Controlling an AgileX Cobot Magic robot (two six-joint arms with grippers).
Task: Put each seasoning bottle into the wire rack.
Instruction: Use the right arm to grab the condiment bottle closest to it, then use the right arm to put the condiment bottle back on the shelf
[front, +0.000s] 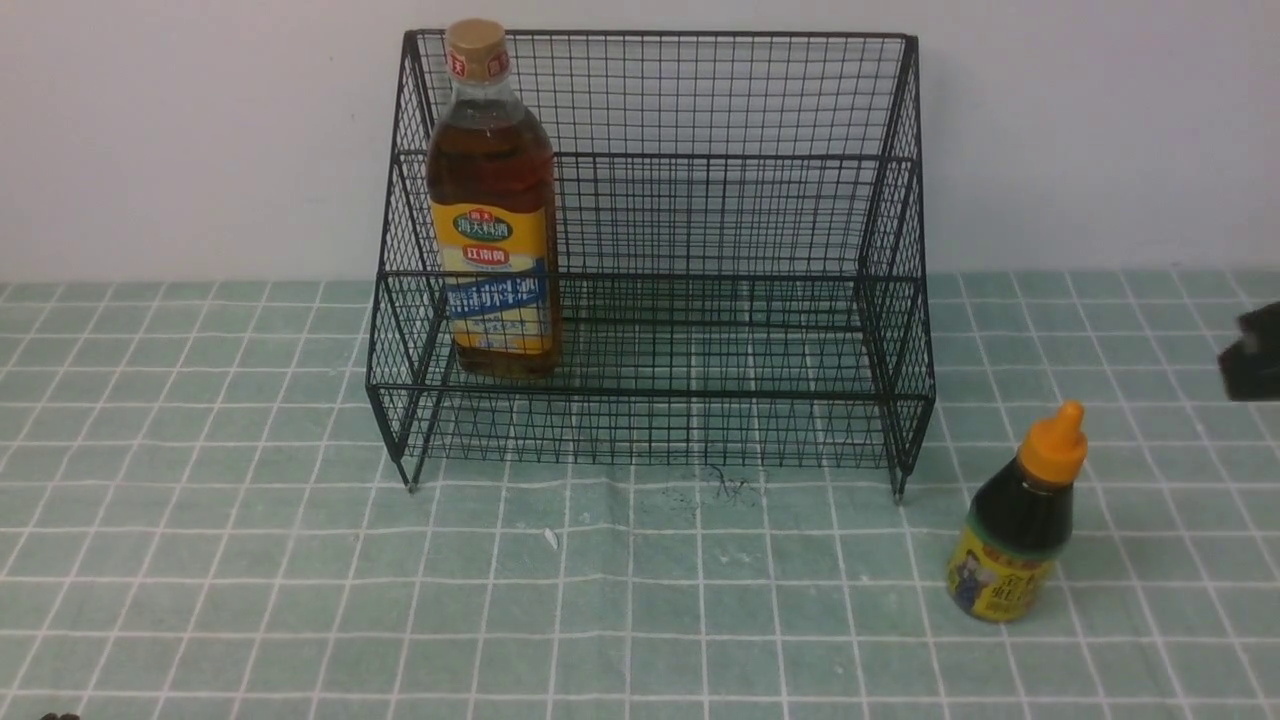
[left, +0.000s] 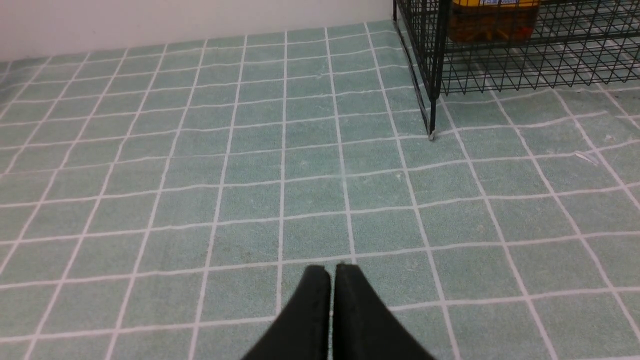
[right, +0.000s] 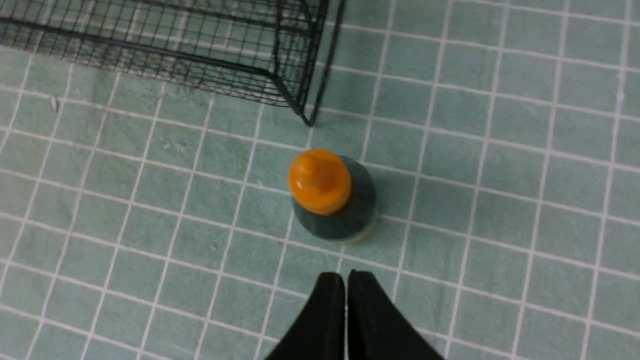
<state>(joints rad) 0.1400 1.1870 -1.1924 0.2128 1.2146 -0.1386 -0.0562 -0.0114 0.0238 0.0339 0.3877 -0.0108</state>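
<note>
I read 海天料酒 in a green oval on the tall bottle (front: 492, 200), white Chinese characters across its blue band, characters on the small dark bottle (front: 1015, 520) too blurred

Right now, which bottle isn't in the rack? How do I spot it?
Find the black wire rack by the wall. Near its front right leg, on the green checked cloth, stands the small dark bottle. Unlike the tall amber bottle inside, it has an orange nozzle cap.
</note>
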